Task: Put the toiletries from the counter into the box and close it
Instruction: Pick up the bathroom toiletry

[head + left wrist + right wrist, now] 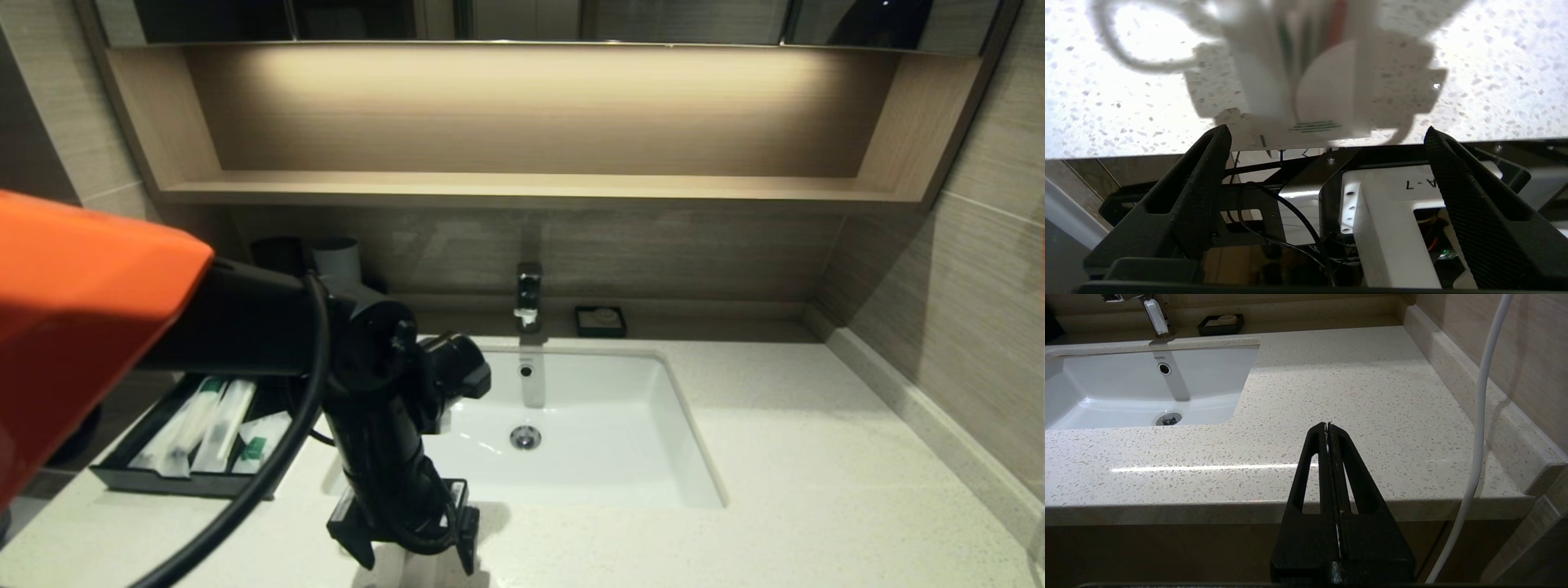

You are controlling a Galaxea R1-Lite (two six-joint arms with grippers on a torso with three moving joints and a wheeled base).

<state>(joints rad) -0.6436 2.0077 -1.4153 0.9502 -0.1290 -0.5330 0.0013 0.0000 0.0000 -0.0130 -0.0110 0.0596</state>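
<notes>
The box's black drawer (pixel 114 478) stands pulled out at the counter's (pixel 816 457) left end. It holds two long toothbrush packets (pixel 196 416) and a green-marked sachet (pixel 257 445); the rest of the box is hidden behind my left arm. My left gripper (pixel 416 563) points down at the counter's front edge, in front of the sink's left part. In the left wrist view this gripper (pixel 1327 136) is open wide and empty, with the packet holding a white round piece (pixel 1327 94) lying on the counter just past its fingertips (pixel 1218 141). My right gripper (pixel 1327 425) is shut and empty.
A faucet (pixel 529 294) and a small black soap dish (pixel 600 321) stand behind the sink. A black cup (pixel 277 253) and a pale cup (pixel 336 257) stand at the back left. A wooden shelf (pixel 522 186) runs above. A tiled wall (pixel 939 327) bounds the right side.
</notes>
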